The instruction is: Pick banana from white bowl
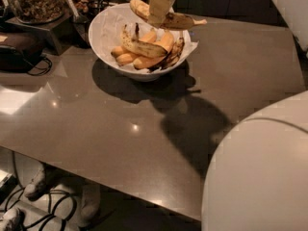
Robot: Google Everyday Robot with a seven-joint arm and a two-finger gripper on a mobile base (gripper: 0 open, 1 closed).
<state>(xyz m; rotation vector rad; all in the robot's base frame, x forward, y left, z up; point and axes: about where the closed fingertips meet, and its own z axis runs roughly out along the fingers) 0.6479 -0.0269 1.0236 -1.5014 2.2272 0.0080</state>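
The white bowl (113,42) stands at the back of the brown table, lined with crumpled white paper and holding several bananas. My gripper (159,8) comes down from the top edge, just above the bowl's far rim. It is shut on the banana (180,20), a speckled yellow one with a dark brown patch, held level above the bowl with its stem pointing right. Another spotted banana (140,47) and short orange-yellow ones (126,57) lie in the bowl.
A glass jar of nuts (36,3) stands at the back left on a dark stand, with a black device and cable (19,52) beside it. My white arm (260,172) fills the lower right. The table's front edge (106,186) runs diagonally, cables on the floor below.
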